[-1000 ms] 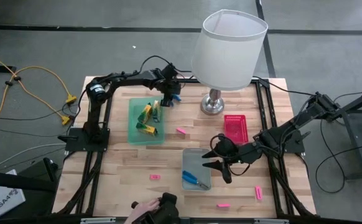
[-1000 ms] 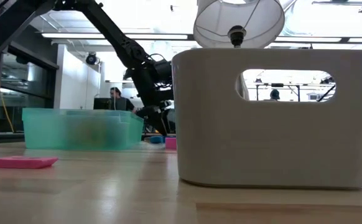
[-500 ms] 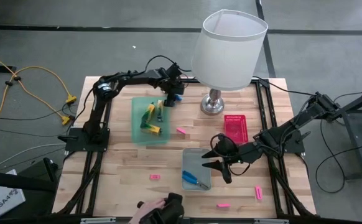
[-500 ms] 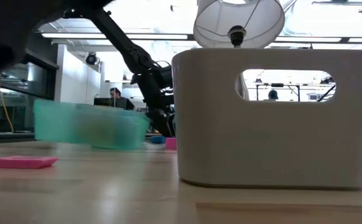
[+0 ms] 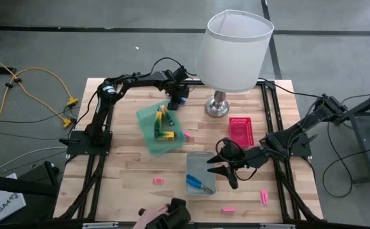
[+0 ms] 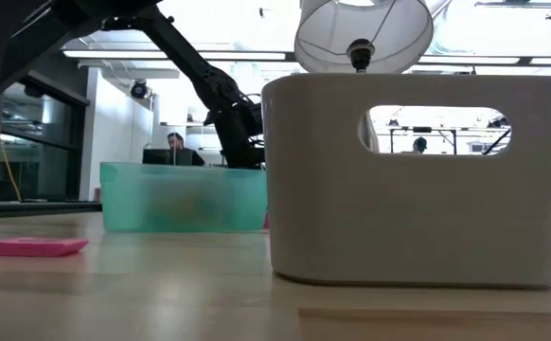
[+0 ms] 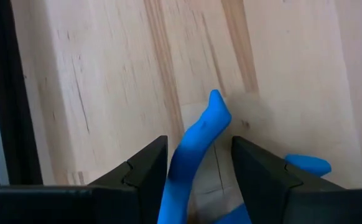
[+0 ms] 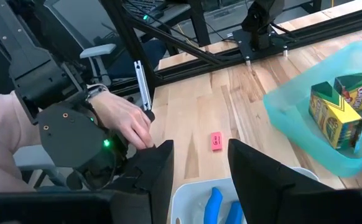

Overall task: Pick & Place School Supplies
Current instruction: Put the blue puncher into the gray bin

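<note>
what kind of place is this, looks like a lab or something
Probably a robotics lab or workshop. A wooden table carries two dark arms on metal frames, cables trail over the grey floor, and a person's hand works a control device beside desks and office chairs.

The wooden table [image 5: 121,172] carries a green tray [image 5: 160,127] at centre-left, skewed, a pink tray [image 5: 241,131] to the right, a grey tray [image 5: 201,173] nearer, and a lamp [image 5: 218,107] at the far side. Flat pink bars lie loose: one [image 5: 159,181] near left, one [image 5: 227,209] near centre, one [image 5: 264,197] near right.
</note>
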Controlling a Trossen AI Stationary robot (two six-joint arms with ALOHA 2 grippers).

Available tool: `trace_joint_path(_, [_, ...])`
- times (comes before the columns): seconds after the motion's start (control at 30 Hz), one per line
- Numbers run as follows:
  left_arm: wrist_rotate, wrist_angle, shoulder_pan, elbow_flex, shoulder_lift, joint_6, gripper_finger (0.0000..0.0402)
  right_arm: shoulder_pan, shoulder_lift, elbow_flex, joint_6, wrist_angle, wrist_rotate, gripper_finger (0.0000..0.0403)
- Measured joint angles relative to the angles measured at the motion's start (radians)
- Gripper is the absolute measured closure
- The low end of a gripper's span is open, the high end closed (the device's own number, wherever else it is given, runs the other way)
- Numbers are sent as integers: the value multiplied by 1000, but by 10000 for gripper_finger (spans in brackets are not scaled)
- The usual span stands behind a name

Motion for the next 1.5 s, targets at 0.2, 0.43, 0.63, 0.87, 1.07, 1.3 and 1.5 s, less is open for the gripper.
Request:
trace_joint_path(0.2, [1, 1, -4, 0, 0, -2, 257, 1, 0, 0, 2, 3, 0, 259])
trace_joint_path(0.43, [2, 2, -4, -1, 0, 1, 300, 1, 0, 0, 2, 3, 3, 259])
trace_joint_path(0.63, [-5, 2, -7, -1, -1, 9, 354, 1, 0, 0, 1, 3, 3, 259])
trace_joint_path(0.87, [-14, 8, -21, -1, -1, 52, 369, 1, 0, 0, 2, 2, 3, 259])
trace_joint_path(1.07, [-51, 5, -40, -3, -21, 88, 369, 5, 0, 0, 3, 3, 3, 259])
trace_joint_path(1.3, [-56, 5, -47, -3, -80, 71, 369, 5, 0, 0, 4, 3, 2, 259])
trace_joint_path(1.5, [-51, -13, -52, -3, -131, 71, 369, 14, 0, 0, 2, 4, 2, 259])
